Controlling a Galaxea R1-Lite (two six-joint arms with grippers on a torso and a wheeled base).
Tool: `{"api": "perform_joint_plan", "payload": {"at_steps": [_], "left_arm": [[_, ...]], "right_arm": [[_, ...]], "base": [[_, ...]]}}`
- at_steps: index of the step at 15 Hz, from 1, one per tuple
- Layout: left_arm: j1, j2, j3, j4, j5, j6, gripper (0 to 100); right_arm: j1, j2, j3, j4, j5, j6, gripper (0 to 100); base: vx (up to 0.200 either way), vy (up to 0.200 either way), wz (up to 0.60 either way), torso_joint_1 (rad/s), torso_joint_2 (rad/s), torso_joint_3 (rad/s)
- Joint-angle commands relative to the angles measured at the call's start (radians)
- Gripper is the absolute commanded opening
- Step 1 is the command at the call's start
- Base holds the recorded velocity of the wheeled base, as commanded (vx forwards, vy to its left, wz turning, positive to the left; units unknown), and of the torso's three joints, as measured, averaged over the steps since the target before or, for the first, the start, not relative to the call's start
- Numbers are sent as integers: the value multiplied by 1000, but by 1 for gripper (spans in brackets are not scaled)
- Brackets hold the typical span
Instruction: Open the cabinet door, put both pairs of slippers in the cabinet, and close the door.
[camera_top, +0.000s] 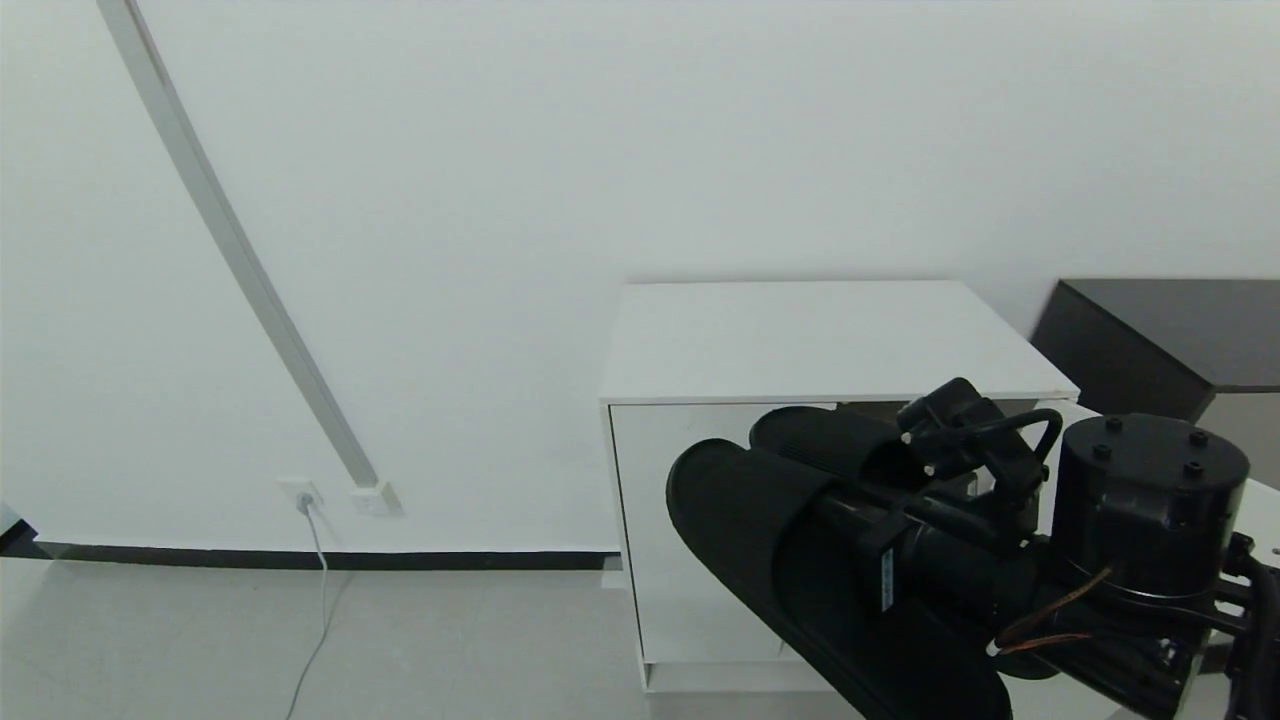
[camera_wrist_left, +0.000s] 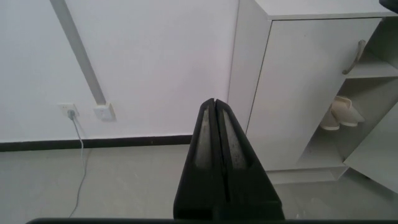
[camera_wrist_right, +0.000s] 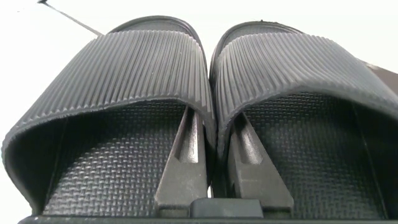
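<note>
The pair of black slippers (camera_top: 770, 530) is held off the floor in the right hand (camera_wrist_right: 214, 124). The two lie side by side with their ribbed straps up. One finger (camera_wrist_right: 183, 162) sits inside each slipper, and the hand is closed on the two inner side walls, pressing them together. In the head view the pair hangs in front of the middle of the white cabinet (camera_top: 820, 340).

The cabinet stands against the wall, its left door (camera_wrist_left: 305, 93) closed, with a handle (camera_wrist_left: 356, 56) at its edge. The right side is open and shows a shelf (camera_wrist_left: 373, 65). Below that shelf a second, pale pair of slippers (camera_wrist_left: 342, 112) is inside the cabinet; I cannot tell what it rests on.

The left hand (camera_wrist_left: 213, 109) is pressed fully closed, fingers touching and gripping nothing. It is in the air, well apart from the cabinet and pointing at the wall beside it.

On that wall a grey cable duct (camera_top: 230, 240) slants down to a socket (camera_top: 300, 495), from which a cable (camera_top: 320, 600) trails onto the pale floor (camera_top: 150, 650). A dark piece of furniture (camera_top: 1160, 340) stands just to the right of the cabinet.
</note>
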Motion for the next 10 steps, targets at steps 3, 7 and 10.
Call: {"api": "perform_joint_plan", "payload": {"at_steps": [3, 7, 10], "left_arm": [[0, 1, 0, 0, 0, 0, 0], [0, 1, 0, 0, 0, 0, 0], [0, 1, 0, 0, 0, 0, 0]], "right_arm": [[0, 19, 1, -2, -3, 1, 0], [0, 16, -1, -2, -4, 1, 0], [0, 16, -2, -2, -4, 1, 0]], "base": [[0, 0, 0, 0, 0, 0], [0, 0, 0, 0, 0, 0], [0, 0, 0, 0, 0, 0]]}}
